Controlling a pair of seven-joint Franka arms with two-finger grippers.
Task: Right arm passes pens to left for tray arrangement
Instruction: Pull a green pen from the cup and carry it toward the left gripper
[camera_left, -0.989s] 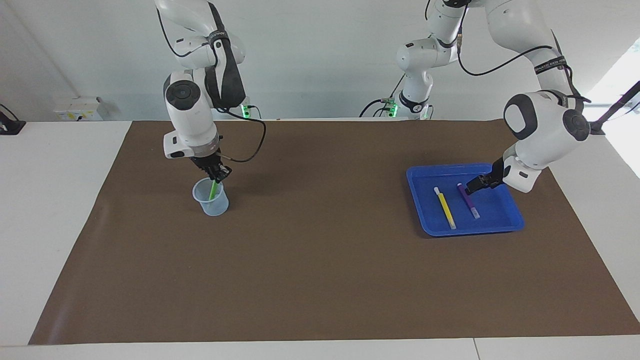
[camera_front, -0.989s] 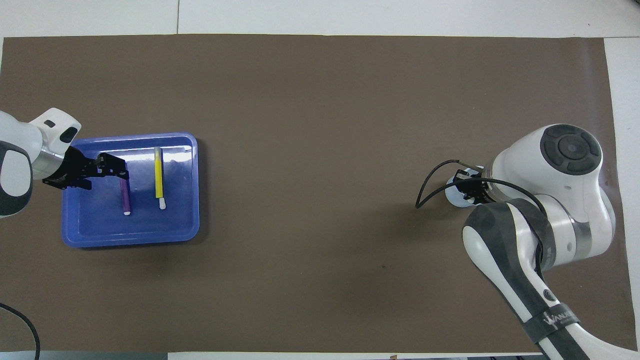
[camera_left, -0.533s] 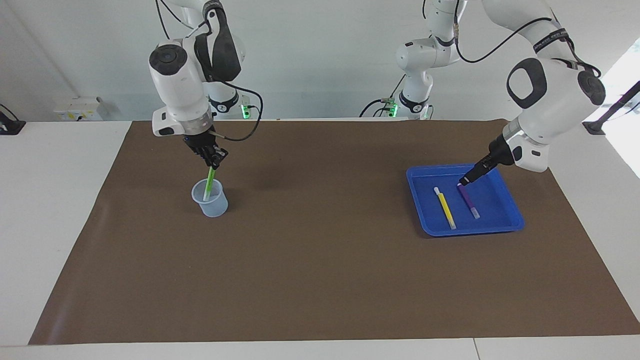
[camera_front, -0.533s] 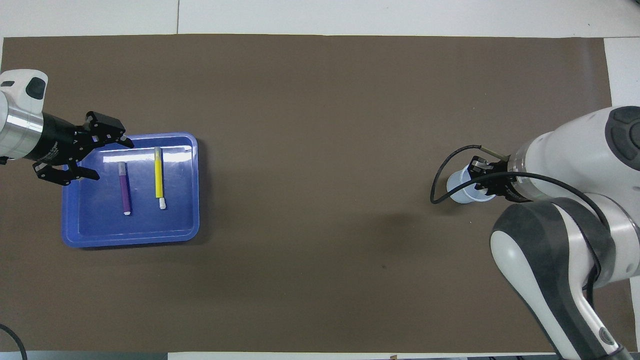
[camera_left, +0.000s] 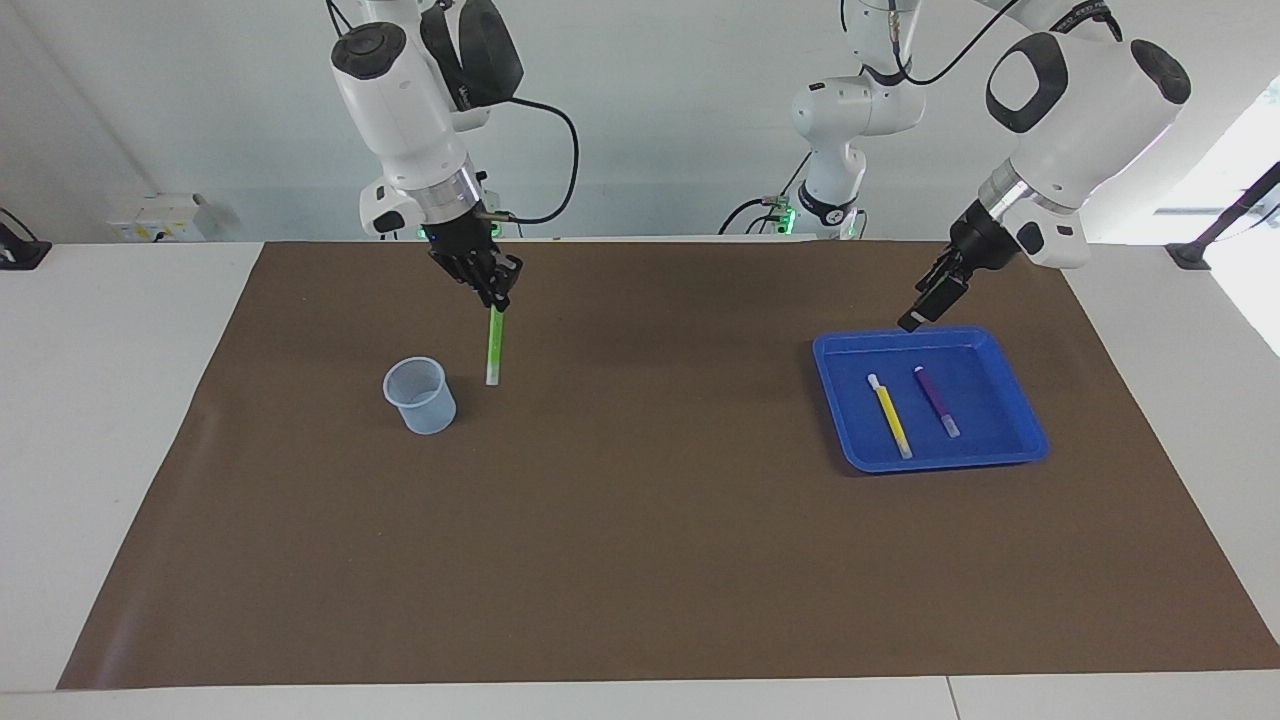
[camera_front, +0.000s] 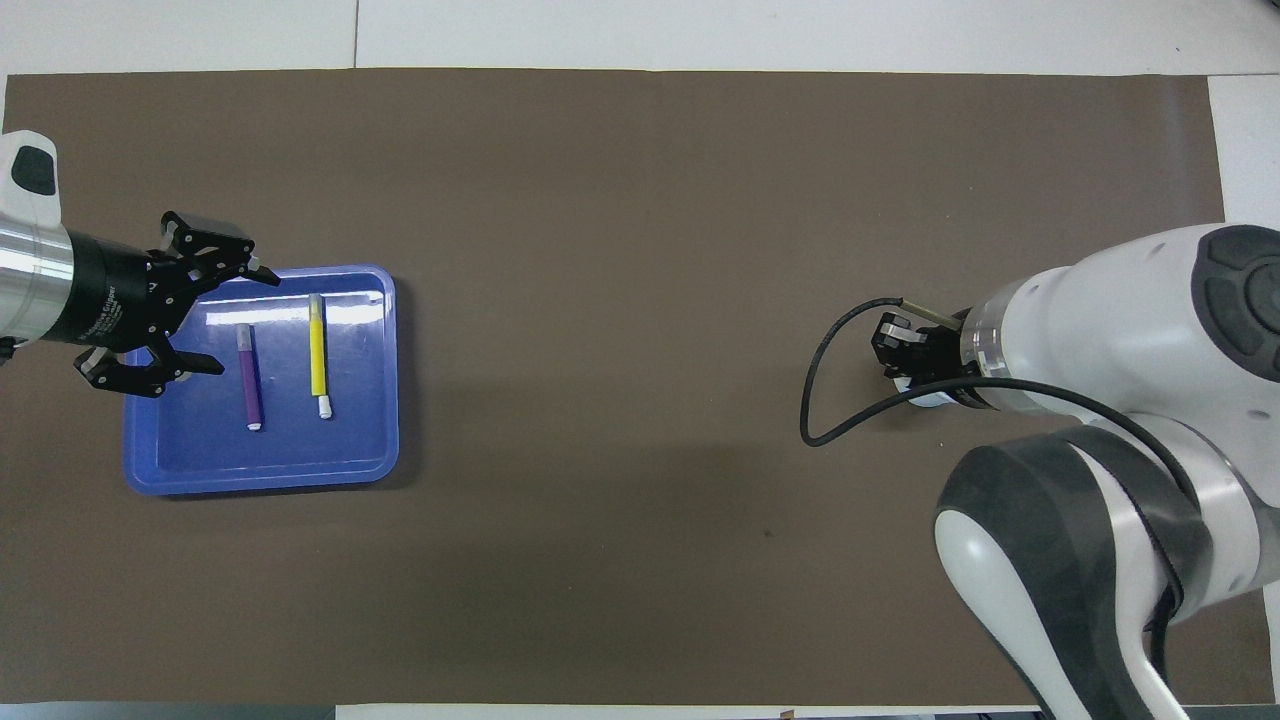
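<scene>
Facing view | tray (camera_left: 1020, 440): yellow pen (camera_left: 889, 416), purple pen (camera_left: 937, 399) | cup (camera_left: 422, 396): empty

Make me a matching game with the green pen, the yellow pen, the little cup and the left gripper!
Things:
1. green pen
2. yellow pen
3. cup
4. left gripper

States:
A. lying in the blue tray
B. open, over the tray's edge
C. hanging from the shut right gripper
D. standing with nothing in it

Pairs: 1-C, 2-A, 3-D, 4-B
</scene>
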